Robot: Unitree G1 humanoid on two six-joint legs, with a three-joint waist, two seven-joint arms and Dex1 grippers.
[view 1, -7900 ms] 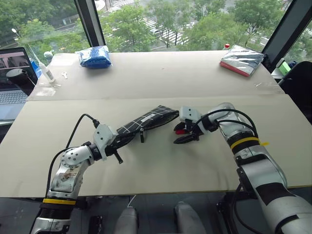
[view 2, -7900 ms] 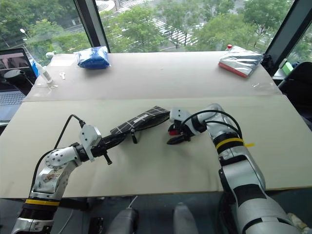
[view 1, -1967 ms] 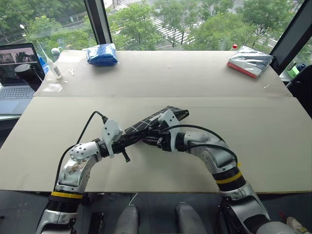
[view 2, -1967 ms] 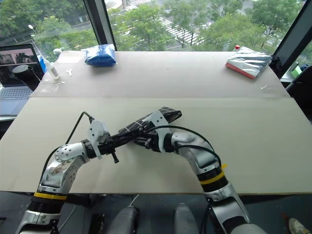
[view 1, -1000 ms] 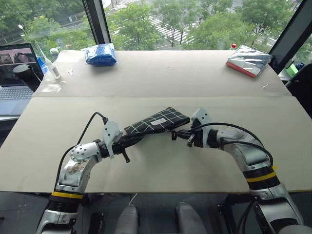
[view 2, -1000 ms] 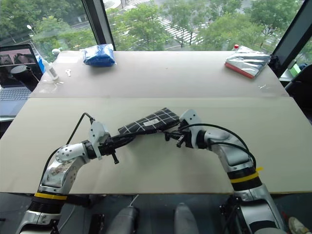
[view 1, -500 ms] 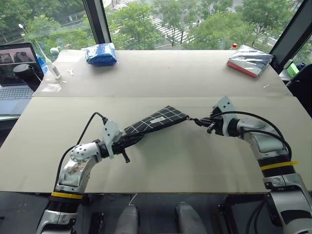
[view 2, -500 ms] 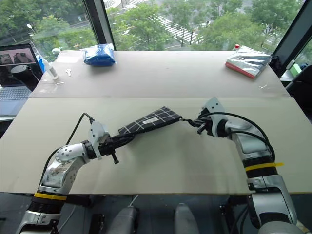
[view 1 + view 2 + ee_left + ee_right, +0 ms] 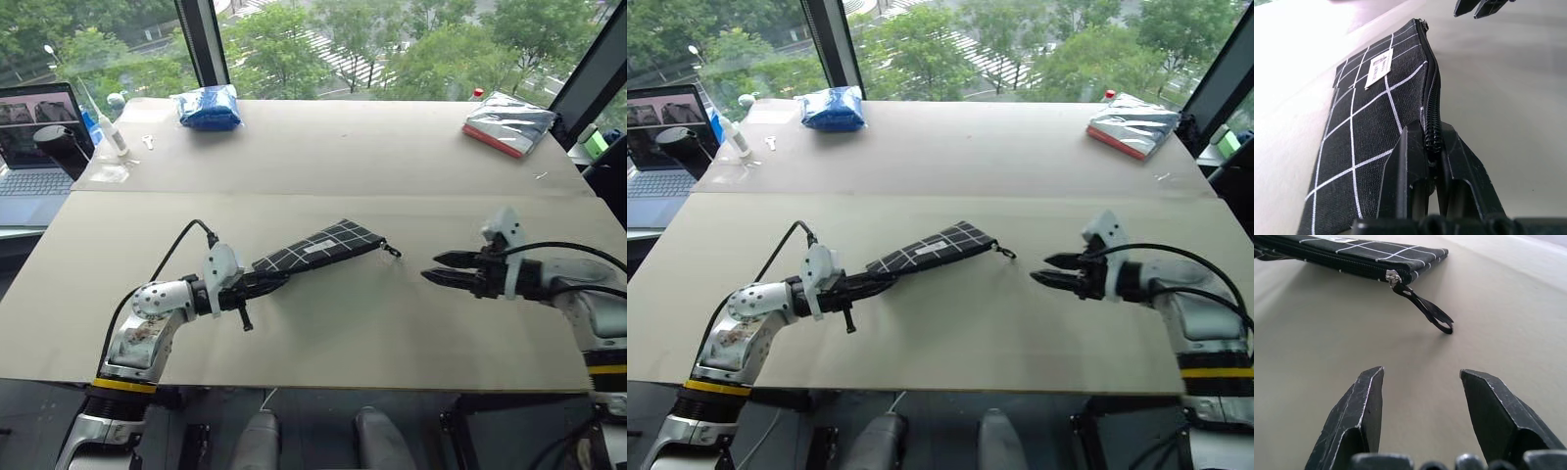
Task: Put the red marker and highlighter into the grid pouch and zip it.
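blue bag (image 9: 207, 107) far left | silver packet (image 9: 508, 122) far right | laptop (image 9: 34, 147) off-table left

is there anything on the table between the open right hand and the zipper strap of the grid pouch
Nothing visible. The right hand is open and faces the zipper strap across bare table. The strap trails from the closed end of the grid pouch, whose other end the left hand pinches.

Grid pouch (image 9: 318, 247) — matt woven cloth, metal zipper slider, table (image 9: 343, 166) — smooth, matt board
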